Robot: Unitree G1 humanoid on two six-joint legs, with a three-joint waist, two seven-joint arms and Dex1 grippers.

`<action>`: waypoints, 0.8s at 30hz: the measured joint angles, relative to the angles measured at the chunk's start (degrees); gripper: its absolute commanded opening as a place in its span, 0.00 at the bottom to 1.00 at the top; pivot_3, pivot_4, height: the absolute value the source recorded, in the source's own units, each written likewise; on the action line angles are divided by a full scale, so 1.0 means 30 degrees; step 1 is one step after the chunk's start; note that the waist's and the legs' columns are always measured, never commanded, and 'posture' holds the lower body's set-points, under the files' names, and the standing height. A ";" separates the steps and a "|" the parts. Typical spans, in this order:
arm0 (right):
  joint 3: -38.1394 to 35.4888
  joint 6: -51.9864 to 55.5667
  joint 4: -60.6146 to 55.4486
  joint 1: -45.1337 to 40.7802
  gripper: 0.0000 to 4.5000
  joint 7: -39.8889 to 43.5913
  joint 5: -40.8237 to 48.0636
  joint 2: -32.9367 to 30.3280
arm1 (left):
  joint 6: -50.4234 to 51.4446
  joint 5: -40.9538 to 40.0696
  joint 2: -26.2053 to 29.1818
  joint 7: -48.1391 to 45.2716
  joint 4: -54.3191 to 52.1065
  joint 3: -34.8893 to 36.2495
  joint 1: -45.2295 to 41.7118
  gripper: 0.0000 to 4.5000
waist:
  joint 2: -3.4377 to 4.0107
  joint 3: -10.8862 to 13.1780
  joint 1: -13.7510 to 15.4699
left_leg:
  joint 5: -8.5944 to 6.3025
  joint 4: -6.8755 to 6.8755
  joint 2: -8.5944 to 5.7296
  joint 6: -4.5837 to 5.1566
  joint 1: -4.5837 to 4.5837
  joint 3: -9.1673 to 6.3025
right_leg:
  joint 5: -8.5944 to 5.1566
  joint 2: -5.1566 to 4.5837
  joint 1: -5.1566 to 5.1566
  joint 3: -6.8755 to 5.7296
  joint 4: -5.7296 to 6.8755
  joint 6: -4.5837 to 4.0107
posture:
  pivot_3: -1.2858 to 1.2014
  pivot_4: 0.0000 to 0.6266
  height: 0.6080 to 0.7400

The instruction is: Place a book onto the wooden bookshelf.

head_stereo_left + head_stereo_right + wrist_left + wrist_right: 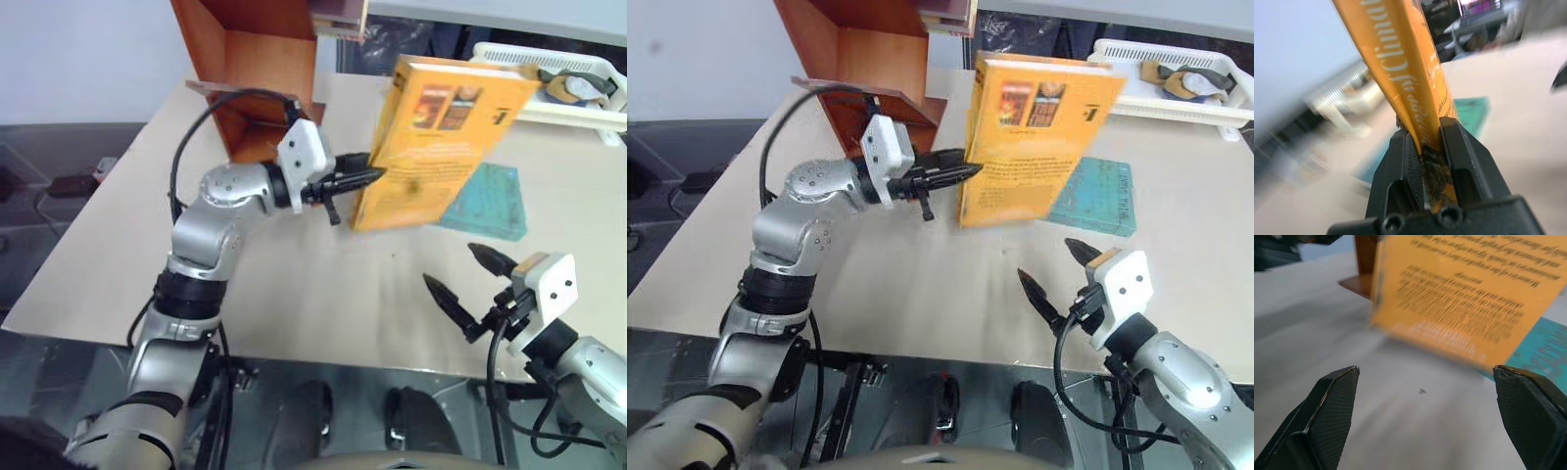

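Note:
The thick orange-yellow book hangs upright above the table, its cover with small pictures facing me. My left gripper is shut on the book's spine edge; the left wrist view shows the orange spine clamped between both black fingers. The reddish-brown wooden bookshelf stands at the table's far left, just behind the left arm. My right gripper waits open near the front right of the table, below the book, with nothing between its fingers.
A thin teal-blue book lies flat on the beige table behind the held book. A white plastic tray with small items sits at the far right. The table's front edge runs close under the right gripper.

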 measured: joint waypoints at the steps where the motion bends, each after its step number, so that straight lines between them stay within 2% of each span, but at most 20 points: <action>1: 0.0001 0.0019 0.0194 -0.0170 1.00 0.0140 0.0009 0.0050 | -0.1300 0.0508 0.0181 -0.0250 0.0207 -0.0031 -0.0230 0.08 | -0.0001 0.0000 -0.0007 | 0.0001 0.0009 0.0000 0.0004 -0.0006 0.0000 | 0.0001 0.0002 -0.0002 -0.0002 0.0000 0.0002 | 0.52 0.24 1.00; 3: -0.0001 0.0039 0.0930 -0.1102 1.00 0.0726 0.0063 0.0122 | -0.6075 0.2794 0.1119 -0.0687 0.1252 -0.0367 -0.1169 0.08 | 0.0001 0.0000 -0.0017 | 0.0002 0.0008 -0.0001 0.0012 -0.0004 0.0004 | 0.0002 0.0013 -0.0002 0.0000 0.0000 0.0004 | 0.52 0.24 1.00; 8: 0.0003 0.0071 0.2398 -0.2913 1.00 0.1926 0.0142 0.0139 | -0.9779 0.4056 0.1433 -0.0812 0.2002 -0.0434 -0.1799 0.08 | -0.0006 0.0006 -0.0016 | -0.0003 0.0007 0.0014 0.0022 -0.0036 -0.0003 | 0.0039 0.0064 -0.0005 -0.0006 -0.0025 0.0089 | 0.52 0.24 1.00; 17: 0.0069 0.0085 0.4108 -0.4712 1.00 0.3584 0.0133 0.0279 | -1.3641 0.5960 0.2929 -0.0687 0.3169 -0.0363 -0.3594 0.08 | -0.0015 0.0013 -0.0045 | -0.0005 0.0015 0.0023 0.0027 -0.0027 -0.0011 | 0.0042 0.0089 0.0006 -0.0012 -0.0025 0.0120 | 0.52 0.24 1.00; 24: 0.0401 0.0086 0.5278 -0.6514 1.00 0.4367 -0.0021 0.0975 | -1.6206 0.6995 0.4636 -0.0418 0.6115 0.0163 -0.7111 0.08 | -0.0022 0.0028 -0.0173 | -0.0003 0.0016 0.0030 0.0023 -0.0028 -0.0006 | 0.0051 0.0108 0.0001 -0.0009 -0.0017 0.0134 | 0.52 0.24 1.00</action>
